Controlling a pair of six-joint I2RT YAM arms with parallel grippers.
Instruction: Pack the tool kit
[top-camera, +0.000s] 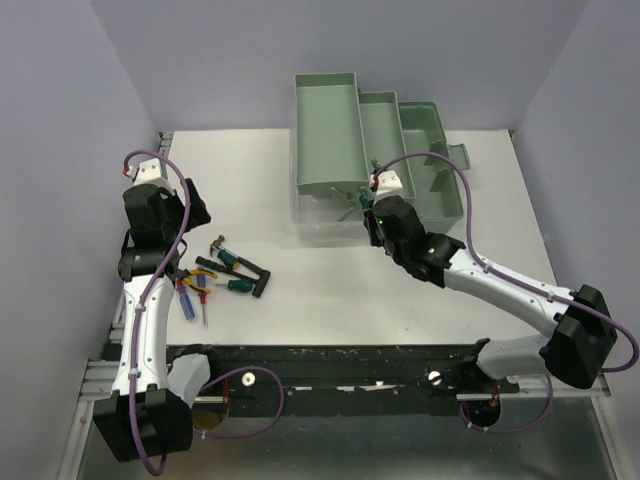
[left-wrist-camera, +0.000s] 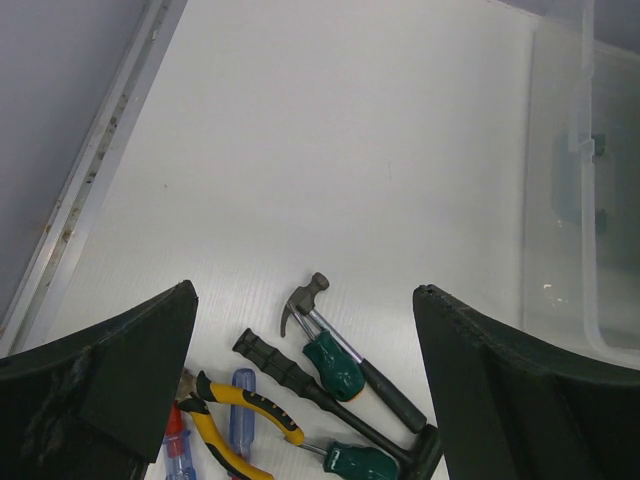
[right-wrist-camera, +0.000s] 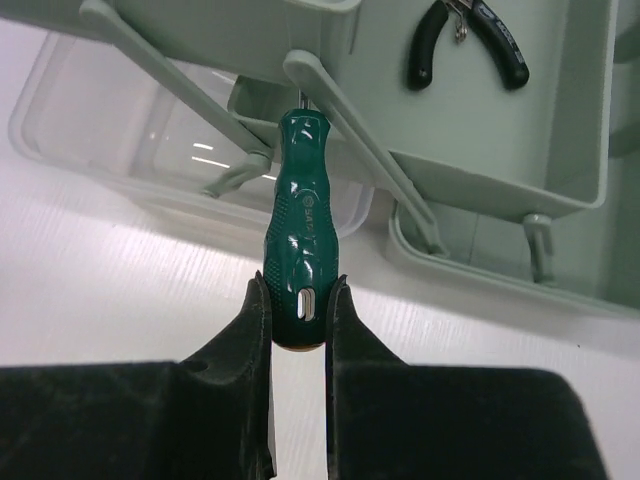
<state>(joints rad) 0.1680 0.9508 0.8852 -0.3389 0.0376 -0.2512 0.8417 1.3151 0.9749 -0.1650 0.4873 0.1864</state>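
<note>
Setting: white table between pale lilac walls, with your two arm bases along its near edge.
Right claw: your right claw is clenched on the butt end of a green-handled screwdriver, with one finger pressed to each flank of the handle.
Reason for the grip: pinching only the end leaves most of the handle free ahead of the fingers. This probably lets you feed the tool into a tray without the fingers meeting a rim.
Long axis: the handle runs straight out from the claw, in line with the fingers.
Heading: the working end faces the toolbox. The shaft is hidden behind a slanted hinge arm.
Position of the tool: it appears lifted off the table at the near face of the toolbox, beside the translucent lid. It is not yet in any tray.
Already stowed: black-handled pliers lie in the tray ahead of you.
Left claw: your left claw is released, its jaws wide and holding nothing, and hangs above the unpacked tools.
Remaining tools: a hammer, yellow-handled pliers and a blue-handled screwdriver lie close together on the table, well apart from the toolbox.
</note>
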